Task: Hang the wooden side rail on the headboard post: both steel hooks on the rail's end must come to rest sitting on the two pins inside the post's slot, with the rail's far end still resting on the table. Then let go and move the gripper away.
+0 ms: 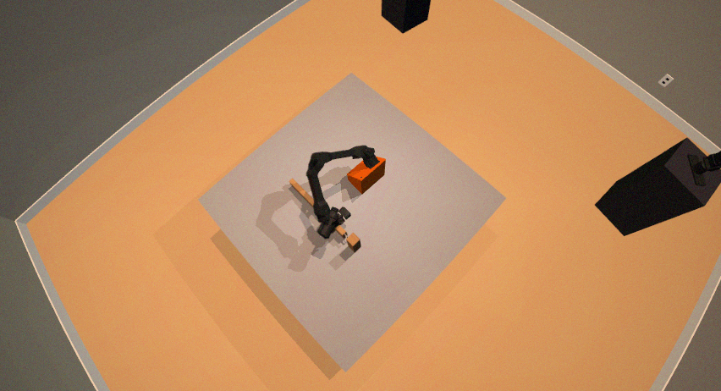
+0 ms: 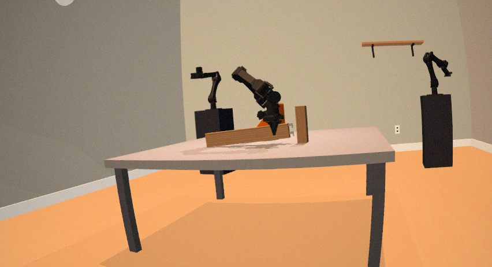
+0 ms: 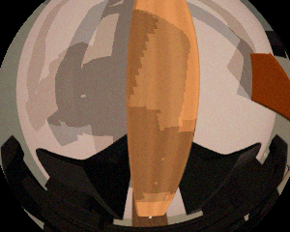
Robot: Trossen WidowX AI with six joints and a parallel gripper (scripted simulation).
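The wooden side rail (image 1: 300, 191) (image 2: 237, 136) (image 3: 161, 97) slopes up toward the post, its far end low at the table top. My gripper (image 2: 274, 132) (image 3: 151, 135) is shut on the rail near its hook end, with one finger on each side. Two grey steel hooks (image 2: 291, 125) stick out of the raised end, one above the other. The headboard post (image 1: 354, 242) (image 2: 301, 123) stands upright just beyond them. In the exterior view a narrow gap shows between the hooks and the post. The slot and its pins face away from view and are hidden.
An orange block (image 1: 373, 178) (image 2: 281, 113) (image 3: 271, 79) stands on the table (image 1: 428, 201) (image 2: 344, 141) beside the rail, behind it in the exterior view. My arm reaches over the rail from the block. Black pedestals (image 1: 651, 201) (image 2: 436, 130) stand on the floor away from the table.
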